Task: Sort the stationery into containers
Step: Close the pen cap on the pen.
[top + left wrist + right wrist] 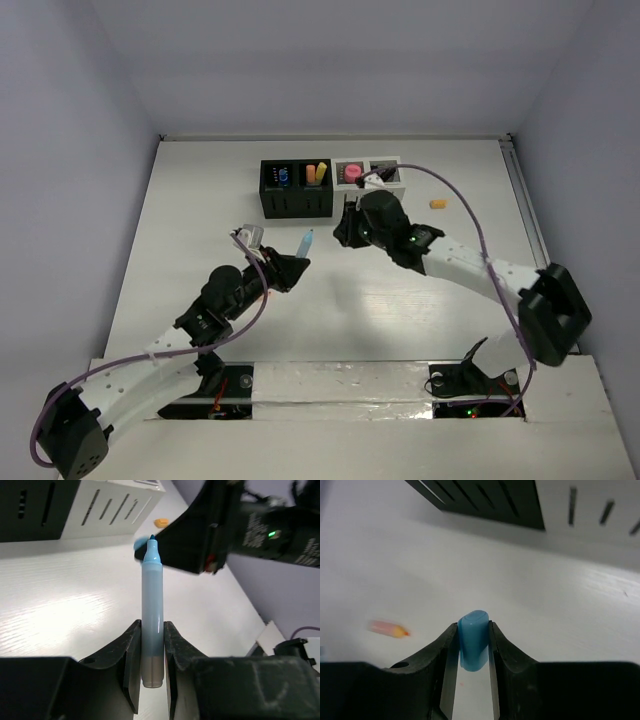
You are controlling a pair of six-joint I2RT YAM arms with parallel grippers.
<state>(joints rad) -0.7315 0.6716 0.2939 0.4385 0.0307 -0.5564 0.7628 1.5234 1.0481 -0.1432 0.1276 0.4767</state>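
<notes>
My left gripper (151, 630) is shut on the lower barrel of a light blue marker (152, 595), which points away from it, tip uncapped. In the top view the marker (305, 241) hangs over the table's middle, below the containers. My right gripper (472, 647) is shut on a short blue cap (473, 642). It hovers just in front of the containers (330, 195), a row of two black cubes (295, 200) and two white cubes (395, 183). A blue item, yellow and orange sticks (316, 172) and a pink piece (351, 173) stand inside them.
A small orange bit (437, 204) lies on the table right of the white cubes. A blurred pink-orange crayon (387, 628) lies on the table to the left in the right wrist view. The right arm (250, 525) fills the far right of the left wrist view.
</notes>
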